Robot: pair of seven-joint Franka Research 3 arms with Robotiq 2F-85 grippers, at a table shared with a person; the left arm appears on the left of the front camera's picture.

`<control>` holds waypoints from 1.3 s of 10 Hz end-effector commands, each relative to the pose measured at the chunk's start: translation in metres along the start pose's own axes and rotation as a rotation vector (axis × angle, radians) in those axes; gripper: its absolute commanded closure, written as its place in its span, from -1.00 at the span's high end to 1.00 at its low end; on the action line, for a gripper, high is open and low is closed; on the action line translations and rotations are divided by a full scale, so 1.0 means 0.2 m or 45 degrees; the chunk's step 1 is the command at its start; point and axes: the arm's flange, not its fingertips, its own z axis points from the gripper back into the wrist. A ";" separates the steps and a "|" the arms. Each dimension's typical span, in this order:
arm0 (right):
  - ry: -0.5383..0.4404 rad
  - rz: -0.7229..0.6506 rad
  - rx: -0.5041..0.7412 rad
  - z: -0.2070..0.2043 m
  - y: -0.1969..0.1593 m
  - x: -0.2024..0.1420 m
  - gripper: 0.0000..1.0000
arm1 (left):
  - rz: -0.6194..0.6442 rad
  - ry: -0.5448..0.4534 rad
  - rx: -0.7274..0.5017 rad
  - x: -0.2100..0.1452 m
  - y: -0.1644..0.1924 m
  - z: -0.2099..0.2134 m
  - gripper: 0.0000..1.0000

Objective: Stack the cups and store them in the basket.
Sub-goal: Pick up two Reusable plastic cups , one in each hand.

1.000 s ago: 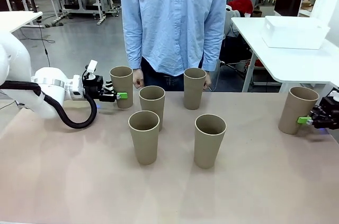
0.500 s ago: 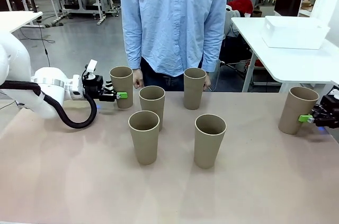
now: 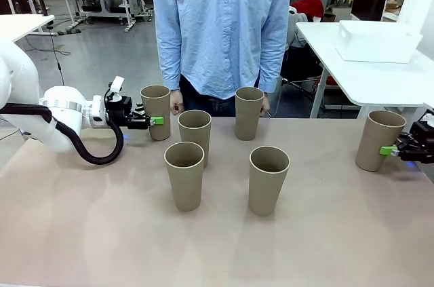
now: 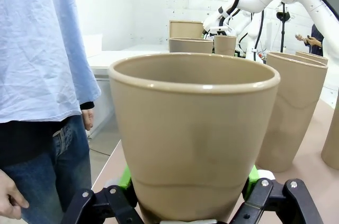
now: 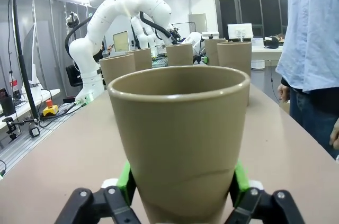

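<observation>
Left wrist view has the left gripper clamped low on a cup, its green pads pressed to either side of the wall just above the base. This is the far-left cup, upright near the far edge of the bench. Right wrist view gives the same picture for the right gripper: its pads are tight on the lower wall of the far-right cup, which stands well apart from the rest. Neither cup looks lifted.

Four loose cups stand between them: two back cups and two front cups. A person stands at the far side.

Both grasps seem made, nothing is nested yet, and stacking is about to begin. The next move calls for raising a held cup above the neighbouring rims and centring it over an open mouth. It should then come straight down, so the tapered base slides in. Held so low, a thin paper wall may dent or tip, so a gentle squeeze suits.

The basket, a white bin, sits on a side bench behind and to the right, well apart from every cup.

All six cups are tall, tapered, matte tan, plain, roll-rimmed, mouth up and empty.
</observation>
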 end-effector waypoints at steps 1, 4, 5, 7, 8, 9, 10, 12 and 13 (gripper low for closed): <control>0.024 0.035 -0.002 -0.02 0.01 0.02 0.55 | 0.007 -0.009 -0.011 0.04 -0.02 0.00 0.59; 0.000 0.004 0.000 0.00 0.00 0.00 -0.20 | 0.000 0.000 -0.001 0.00 0.00 0.00 -0.12; 0.000 0.004 0.000 0.00 0.00 0.00 -0.20 | 0.000 0.000 -0.001 0.00 0.00 0.00 -0.12; -0.030 0.031 -0.026 -0.06 0.06 0.10 0.70 | 0.009 -0.056 -0.016 0.07 -0.06 0.05 0.73; -0.029 0.069 -0.047 -0.14 0.13 0.20 0.70 | 0.006 -0.063 0.002 0.16 -0.12 0.10 0.73; -0.036 0.088 -0.069 -0.21 0.22 0.28 0.70 | -0.008 -0.059 0.004 0.24 -0.20 0.15 0.73; -0.022 0.104 -0.090 -0.31 0.32 0.36 0.70 | -0.045 -0.049 0.018 0.31 -0.32 0.21 0.73; -0.019 0.113 -0.148 -0.54 0.53 0.43 0.70 | -0.065 -0.055 0.012 0.39 -0.53 0.30 0.73; -0.004 0.142 -0.185 -0.64 0.63 0.45 0.70 | -0.082 -0.064 0.017 0.42 -0.66 0.34 0.73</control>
